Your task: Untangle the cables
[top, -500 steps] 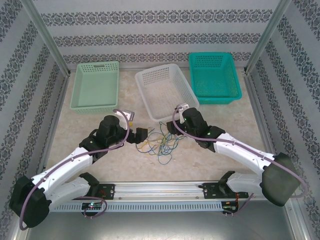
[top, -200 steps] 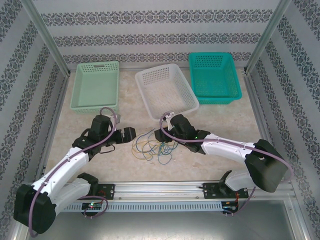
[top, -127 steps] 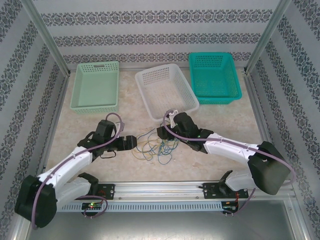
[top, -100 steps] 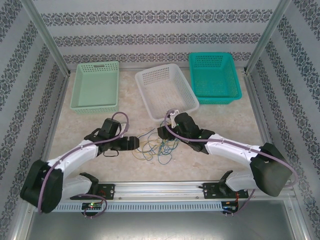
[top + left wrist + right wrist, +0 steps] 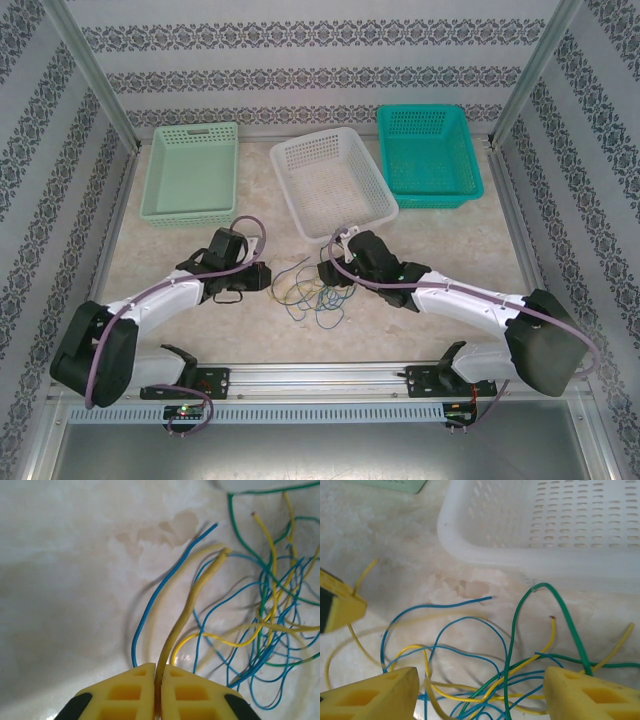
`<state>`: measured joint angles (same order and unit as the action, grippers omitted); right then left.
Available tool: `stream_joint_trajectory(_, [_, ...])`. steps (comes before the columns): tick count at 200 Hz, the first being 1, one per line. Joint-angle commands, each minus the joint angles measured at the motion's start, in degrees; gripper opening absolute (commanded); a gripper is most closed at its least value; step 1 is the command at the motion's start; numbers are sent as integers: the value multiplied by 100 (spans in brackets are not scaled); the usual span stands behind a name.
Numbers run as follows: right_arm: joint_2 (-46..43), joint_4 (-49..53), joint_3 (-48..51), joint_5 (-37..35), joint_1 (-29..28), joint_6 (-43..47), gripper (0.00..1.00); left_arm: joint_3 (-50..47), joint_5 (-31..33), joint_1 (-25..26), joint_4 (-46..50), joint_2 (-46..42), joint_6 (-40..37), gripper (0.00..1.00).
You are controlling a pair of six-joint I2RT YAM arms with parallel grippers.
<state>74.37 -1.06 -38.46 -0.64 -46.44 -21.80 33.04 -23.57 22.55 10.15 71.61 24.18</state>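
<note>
The cables (image 5: pixel 315 295) lie in a loose tangle of thin yellow, blue and green wires on the table between the two arms. My left gripper (image 5: pixel 262 275) sits at the tangle's left edge. In the left wrist view it (image 5: pixel 157 666) is shut on a yellow cable (image 5: pixel 187 610) that runs up from between its pads, with a blue cable (image 5: pixel 160 595) just to its left. My right gripper (image 5: pixel 325 272) hangs over the tangle's upper right. In the right wrist view it (image 5: pixel 480 690) is open, its yellow fingers straddling the tangle (image 5: pixel 495 685) and a green cable (image 5: pixel 520 625).
A white basket (image 5: pixel 287 195) stands just behind the tangle, and its near wall (image 5: pixel 520 555) is close to the right gripper. A pale green basket (image 5: pixel 190 128) is at the back left and a teal basket (image 5: pixel 475 185) at the back right. The left gripper's yellow finger (image 5: pixel 340 607) shows at the left of the right wrist view.
The left arm has come down low to the tangle's left edge. The right gripper has dropped closer to the tangle, and the wires have shifted slightly.
</note>
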Motion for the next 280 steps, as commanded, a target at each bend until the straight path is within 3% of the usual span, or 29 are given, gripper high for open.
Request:
stream_joint_trajectory(1, [38, 83, -138, -60, -206, 281, 68, 281, 210, 60, 321, -430, -217, 5])
stream_joint_trajectory(59, [961, -98, -450, 48, -346, -41, 67, 653, 255, 66, 1154, -1084, -465, 4])
stream_joint_trajectory(135, [403, -9, -192, -69, -158, -116, 69, 710, 208, 66, 1359, -1352, -610, 5])
stream_joint_trajectory(160, [70, -228, -48, 61, -346, 261, 71, 759, 121, 66, 1367, -1294, -631, 5])
stream_joint_trajectory(181, [-45, -14, -124, -271, -727, 915, 71, 796, 85, 73, 1366, -1217, -634, 5])
stream_joint_trajectory(204, [-82, 176, -90, -488, -728, 851, 72, 934, 183, 71, 1550, -1083, -630, 5])
stream_joint_trajectory(243, [-393, -300, 339, 22, -756, 904, 71, 1126, 79, 59, 1465, -924, -560, 5])
stream_joint_trajectory(280, [-212, -293, 489, -97, -941, 1558, 71, 1434, 96, 51, 1531, -620, -535, 5])
